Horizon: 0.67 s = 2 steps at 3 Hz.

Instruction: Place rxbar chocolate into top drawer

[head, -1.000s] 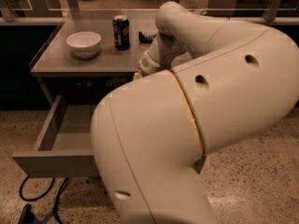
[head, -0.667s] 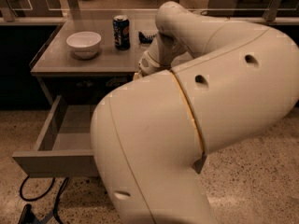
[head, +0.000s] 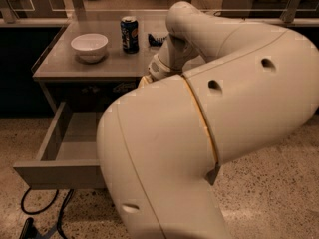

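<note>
pincer [head: 146,78] at frame centre by desk [head: 65,66] front edge, mostly behind arm; open or closed, can't tell. rxbar chocolate likely the dark packet right of the soda can. Likely light, flat, slick wrapper: pinch across narrow width. top drawer [head: 50,139] open, lower left.

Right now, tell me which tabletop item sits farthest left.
The white bowl, left of the upright soda can and the dark blue packet. The gripper is hidden behind the arm, by the table edge.
</note>
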Motion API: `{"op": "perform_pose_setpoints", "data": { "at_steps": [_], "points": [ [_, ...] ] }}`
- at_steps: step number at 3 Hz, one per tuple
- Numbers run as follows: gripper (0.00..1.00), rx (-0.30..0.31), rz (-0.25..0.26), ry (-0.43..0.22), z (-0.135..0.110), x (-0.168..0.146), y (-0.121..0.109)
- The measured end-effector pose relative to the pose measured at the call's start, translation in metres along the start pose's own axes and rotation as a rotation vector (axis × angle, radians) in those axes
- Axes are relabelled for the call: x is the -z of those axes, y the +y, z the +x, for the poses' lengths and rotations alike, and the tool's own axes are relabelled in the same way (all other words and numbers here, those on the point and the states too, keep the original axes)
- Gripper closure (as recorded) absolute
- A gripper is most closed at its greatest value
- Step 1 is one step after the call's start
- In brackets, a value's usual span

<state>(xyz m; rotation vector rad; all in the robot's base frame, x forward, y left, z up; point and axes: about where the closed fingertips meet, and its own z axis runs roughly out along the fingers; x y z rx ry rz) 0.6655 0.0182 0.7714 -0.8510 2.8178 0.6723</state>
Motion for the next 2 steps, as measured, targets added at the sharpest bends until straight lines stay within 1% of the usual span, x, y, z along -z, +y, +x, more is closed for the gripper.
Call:
{"op": "perform_pose_setpoints", "data": {
  "at_steps": [1,2],
  "points": [
    [0.0,0.0,0.0,0.0,0.0,-0.0001,0.0],
    [0.0,0.0,0.0,0.0,0.0,-0.0001,0.0]
  ]
}}
